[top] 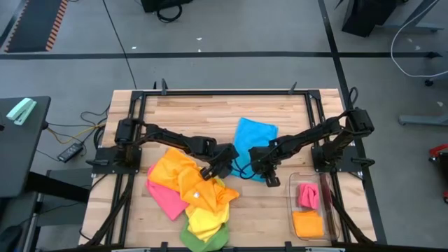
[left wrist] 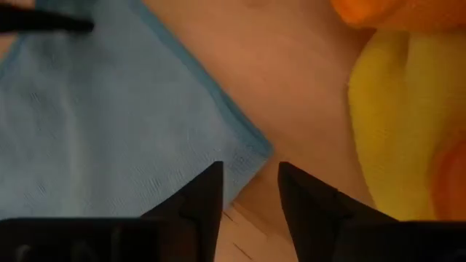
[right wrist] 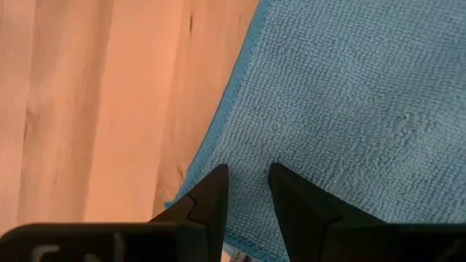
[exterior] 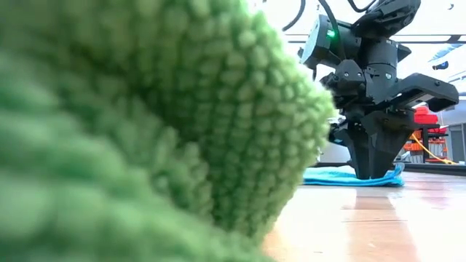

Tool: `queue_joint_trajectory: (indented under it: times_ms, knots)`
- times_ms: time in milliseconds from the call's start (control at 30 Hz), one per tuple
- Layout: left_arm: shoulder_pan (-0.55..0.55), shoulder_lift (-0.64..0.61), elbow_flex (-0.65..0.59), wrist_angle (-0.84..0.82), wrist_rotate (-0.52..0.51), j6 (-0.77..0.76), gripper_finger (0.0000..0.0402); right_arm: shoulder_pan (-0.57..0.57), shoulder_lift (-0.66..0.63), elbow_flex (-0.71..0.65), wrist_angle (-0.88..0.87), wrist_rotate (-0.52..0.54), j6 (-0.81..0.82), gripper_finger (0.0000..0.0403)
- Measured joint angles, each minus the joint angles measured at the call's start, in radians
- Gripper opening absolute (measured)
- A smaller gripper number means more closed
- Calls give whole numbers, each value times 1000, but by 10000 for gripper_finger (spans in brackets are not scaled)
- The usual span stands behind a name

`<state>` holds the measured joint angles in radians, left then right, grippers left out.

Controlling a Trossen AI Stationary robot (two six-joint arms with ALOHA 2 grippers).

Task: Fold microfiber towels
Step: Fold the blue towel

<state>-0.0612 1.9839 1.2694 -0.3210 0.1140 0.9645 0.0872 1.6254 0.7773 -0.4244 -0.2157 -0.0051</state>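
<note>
Two dark robot arms meet over a blue microfiber towel [top: 253, 136] spread near the middle of a pale plank-wood table [top: 196, 115], its looped weave and stitched hem plain in both wrist views. The left gripper [left wrist: 249, 195] hangs at the towel's near corner, its pointed fingers standing slightly apart with the corner showing between the tips and nothing held. The right gripper [right wrist: 247, 191] stands on the cloth just inside a hemmed edge, fingers narrowly parted; whether they pinch any fabric cannot be told. To the left lies a rumpled heap of soft cloths: an orange towel [top: 173, 169] on top, a yellow towel [top: 208, 210] below it, a pink towel [top: 166, 199] jutting flat from beneath, and a green towel [exterior: 145, 124] at the table's front edge, its nubby pile filling most of the low view. At front right, a clear rectangular plastic bin [top: 330, 224] holds a folded pink cloth [top: 307, 194] and a folded orange cloth [top: 308, 224], lying one behind the other.
</note>
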Motion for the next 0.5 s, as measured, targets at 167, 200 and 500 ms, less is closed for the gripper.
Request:
queue_joint_trajectory:
  times_ms: [167,200,500]
  knots:
    - [-18,1,0,16,-2,66,202,0,-22,-3,-3,13,12,115]
    - [-19,7,0,22,-1,70,209,0,-23,-3,9,13,20,115]
    - [-11,53,2,86,-58,91,194,0,-43,1,48,-17,103,115]
